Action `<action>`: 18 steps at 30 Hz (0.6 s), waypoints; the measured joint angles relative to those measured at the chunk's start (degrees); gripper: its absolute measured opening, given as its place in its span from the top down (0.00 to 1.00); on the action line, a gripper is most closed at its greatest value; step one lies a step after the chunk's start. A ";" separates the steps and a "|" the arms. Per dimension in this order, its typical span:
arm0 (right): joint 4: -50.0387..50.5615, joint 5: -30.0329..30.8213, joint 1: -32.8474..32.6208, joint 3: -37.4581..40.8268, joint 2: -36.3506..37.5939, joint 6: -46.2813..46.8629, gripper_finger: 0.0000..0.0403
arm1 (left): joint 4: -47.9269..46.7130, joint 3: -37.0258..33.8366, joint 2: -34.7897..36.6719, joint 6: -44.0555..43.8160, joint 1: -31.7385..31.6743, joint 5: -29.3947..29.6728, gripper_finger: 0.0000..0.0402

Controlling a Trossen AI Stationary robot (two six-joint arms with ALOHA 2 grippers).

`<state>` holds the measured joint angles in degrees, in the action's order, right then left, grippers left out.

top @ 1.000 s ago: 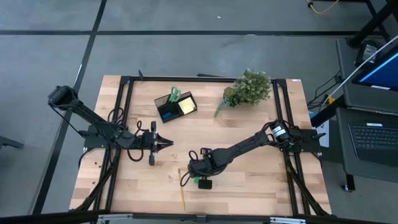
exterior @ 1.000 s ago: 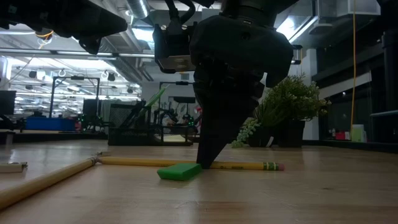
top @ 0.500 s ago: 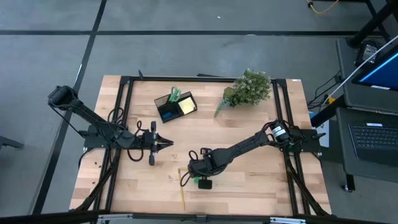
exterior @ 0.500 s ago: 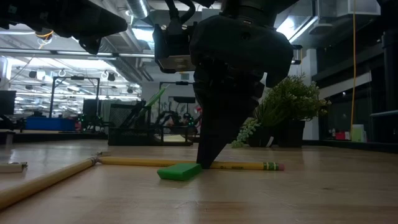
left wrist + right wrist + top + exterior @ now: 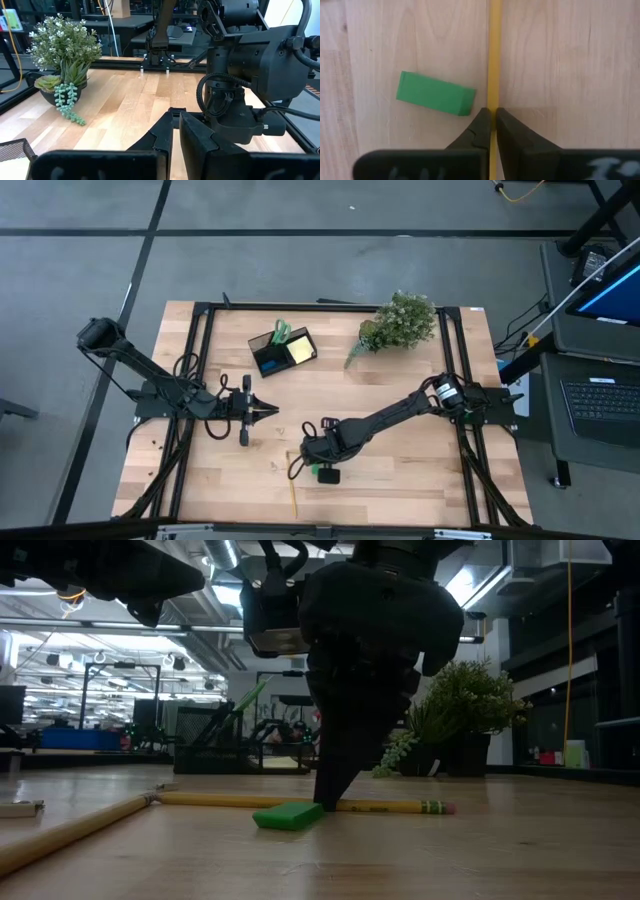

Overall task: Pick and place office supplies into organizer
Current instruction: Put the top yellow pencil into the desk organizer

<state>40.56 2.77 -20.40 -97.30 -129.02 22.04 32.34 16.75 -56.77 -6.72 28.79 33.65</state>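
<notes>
Nearest the low camera, a yellow pencil [image 5: 60, 833] runs slantwise across the wooden tabletop [image 5: 480, 850]. Behind it a small green block [image 5: 289, 815] lies flat. Just past the block, the right gripper [image 5: 492, 125] stands point-down with its jaws clenched on a second yellow pencil [image 5: 494, 55], which lies along the boards; the block sits just beside the fingertips, apart from them. From above, this gripper [image 5: 318, 461] is at the near middle of the tabletop. The left gripper [image 5: 266, 411] hangs to the left of centre, jaws nearly closed and empty. Farther back stands the black organizer [image 5: 282, 350], with green-handled scissors [image 5: 279, 332] and a yellow sticky-note pad [image 5: 300, 351] in its compartments. A leafy plant [image 5: 400, 321] stands at the far right.
</notes>
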 joint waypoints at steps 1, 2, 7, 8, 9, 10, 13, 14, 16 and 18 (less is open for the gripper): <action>0.57 -0.05 0.04 -0.45 -0.09 -0.02 0.94 | 0.00 0.00 0.00 0.00 0.00 0.00 0.93; 1.25 -0.05 0.04 -0.85 -0.12 -0.02 0.94 | 0.00 0.00 0.00 0.02 0.00 0.00 0.93; 3.38 -0.05 0.22 -2.16 -0.11 -0.07 0.94 | 0.01 0.00 0.00 0.02 0.00 0.00 0.93; 3.36 -0.05 0.26 -2.16 -0.10 -0.06 0.95 | 0.00 0.00 0.00 0.02 0.01 0.00 0.93; 3.52 -0.03 0.28 -2.18 -0.10 -0.07 0.96 | 0.00 0.00 0.00 0.02 -0.01 0.02 0.93; 3.77 -0.05 0.33 -2.17 -0.10 -0.07 0.97 | 0.00 0.00 -0.01 0.02 -0.01 0.02 0.93; 3.86 -0.01 0.37 -2.18 -0.08 -0.07 0.98 | 0.01 0.00 -0.02 0.02 0.00 0.00 0.93; 3.94 -0.01 0.37 -2.19 -0.08 -0.07 0.99 | 0.02 0.00 -0.02 0.02 0.01 0.00 0.93; 4.07 0.02 0.37 -2.20 0.00 -0.07 0.99 | 0.00 0.00 0.00 0.02 0.01 0.00 0.93; 4.12 0.03 0.37 -2.25 0.06 -0.07 0.99 | 0.00 0.00 0.00 0.02 0.00 0.00 0.93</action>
<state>44.69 2.80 -20.03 -99.55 -128.97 21.98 32.34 16.75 -56.78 -6.70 28.79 33.65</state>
